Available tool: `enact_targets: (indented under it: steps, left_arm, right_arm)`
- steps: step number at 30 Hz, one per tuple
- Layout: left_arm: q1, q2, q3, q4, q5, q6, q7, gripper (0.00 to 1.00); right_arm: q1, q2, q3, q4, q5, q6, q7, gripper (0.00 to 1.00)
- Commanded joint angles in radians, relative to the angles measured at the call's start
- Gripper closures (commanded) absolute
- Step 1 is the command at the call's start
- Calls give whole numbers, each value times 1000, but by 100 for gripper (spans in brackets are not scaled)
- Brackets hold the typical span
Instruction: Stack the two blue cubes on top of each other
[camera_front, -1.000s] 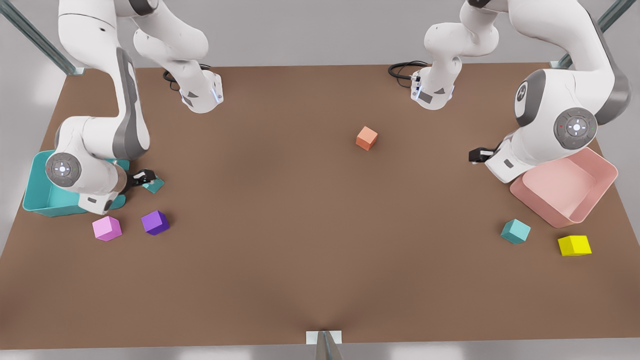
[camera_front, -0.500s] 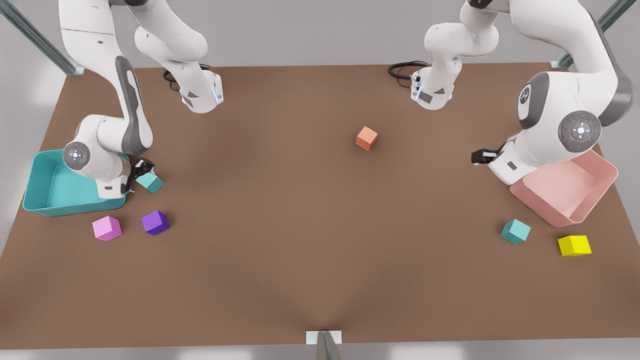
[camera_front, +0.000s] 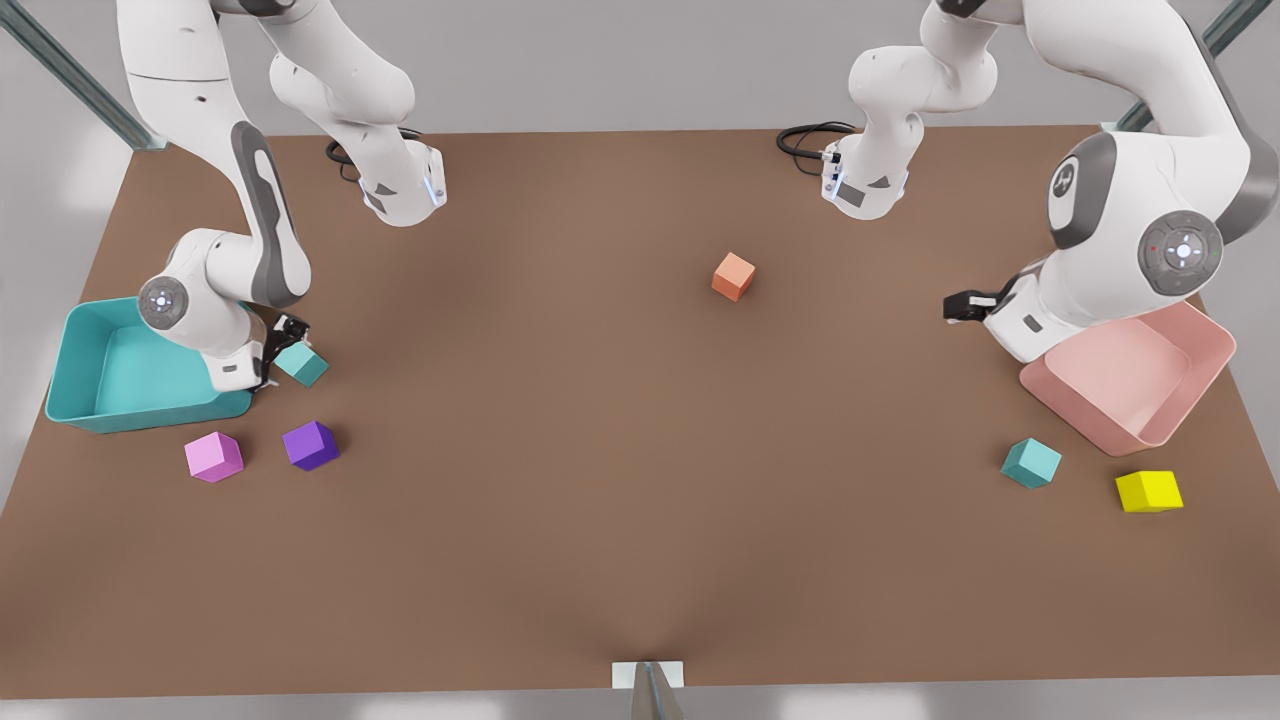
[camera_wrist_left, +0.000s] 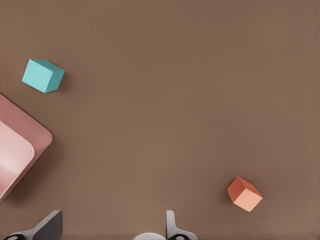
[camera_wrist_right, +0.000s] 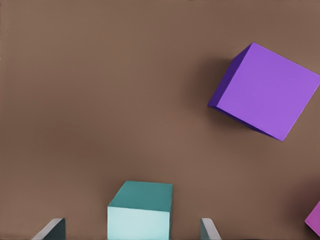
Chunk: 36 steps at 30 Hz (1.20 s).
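The brown table (camera_front: 620, 480) is carrying everything. On the front view's left the teal bin (camera_front: 90, 400) is sitting at the table's edge, and on the front view's right the pink bin (camera_front: 1190, 390) is lying partly under the arm there.

The right gripper (camera_front: 283, 345) is hanging low just beside the teal bin, its fingers (camera_wrist_right: 209, 231) standing apart on either side of one teal cube (camera_front: 301, 363), with a gap showing on each side in the right wrist view, so it is not clamping. That cube is resting on the table, near the purple cube (camera_front: 311, 445) and the pink cube (camera_front: 214, 457).

The left gripper (camera_front: 962, 306) is waiting above the table beside the pink bin, its fingers (camera_wrist_left: 172, 227) spread wide and holding nothing.

The other teal cube (camera_front: 1031, 462) is sitting well apart from the first, just beside the pink bin and near the yellow cube (camera_front: 1149, 491). The orange cube (camera_front: 733, 276) is lying alone mid-table.
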Motion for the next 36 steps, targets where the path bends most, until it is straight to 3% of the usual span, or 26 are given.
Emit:
enact_targets:
  steps: [1, 36]
  left_arm:
    - [-1, -1, 0, -1, -3, -4, 6, 0]
    - [-4, 12, -5, -1, 0, -29, 3, 0]
  right_arm:
    - [-12, 5, 0, -2, 2, 8, -127, 0]
    - [-75, 102, -3, -16, 45, 41, -67, 0]
